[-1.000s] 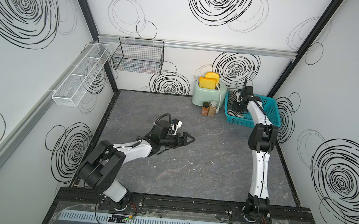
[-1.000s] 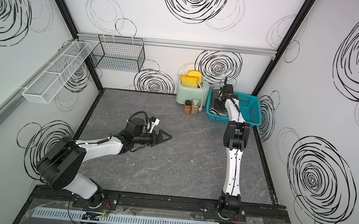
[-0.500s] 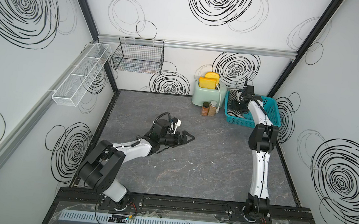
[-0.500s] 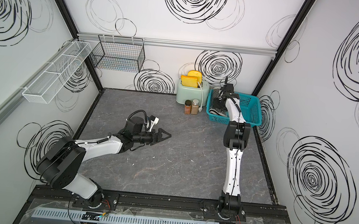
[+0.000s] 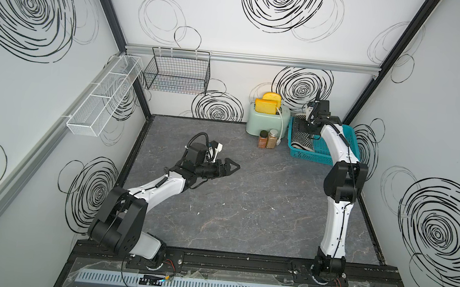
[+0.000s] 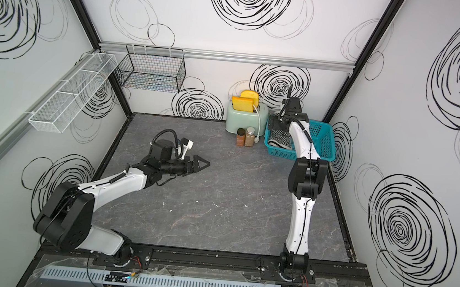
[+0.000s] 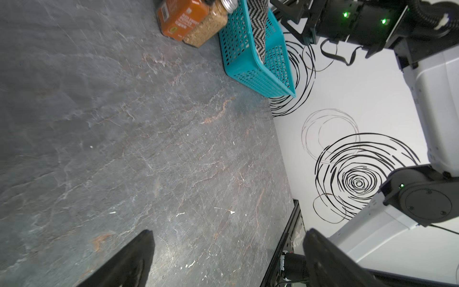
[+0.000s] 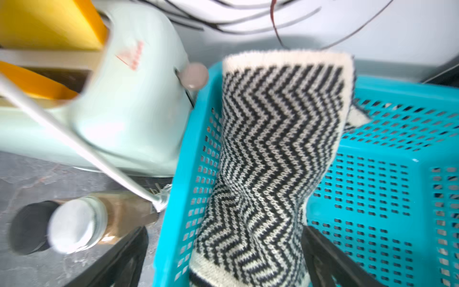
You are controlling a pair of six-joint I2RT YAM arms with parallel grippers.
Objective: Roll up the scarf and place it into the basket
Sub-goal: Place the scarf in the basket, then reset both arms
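Both top views: a long knitted black-and-white scarf, zigzag side up, lies inside a teal-blue perforated plastic basket at the far right corner of the grey stone-patterned table. It runs along the wall nearest a mint-green toaster holding two yellow toast slices. The right gripper hangs just above the scarf, but the spread of its fingers cannot be told from this height. Two spice jars stand in front of the toaster, just beside the basket. The left gripper sits low over the middle of the table, well apart from the basket. A black wire basket and a long white mesh rack hang on the walls.

Left wrist view: the left gripper's two black fingers stand wide apart, with only tabletop between them. Beyond them, the scarf pokes above the basket's rim, with the jars beside the basket.

Right wrist view, slightly blurred: the right gripper's fingers are spread wider than the scarf, one on either side, and do not pinch it. The bundle's cream-edged far end rides up at the basket's rim, next to the toaster.
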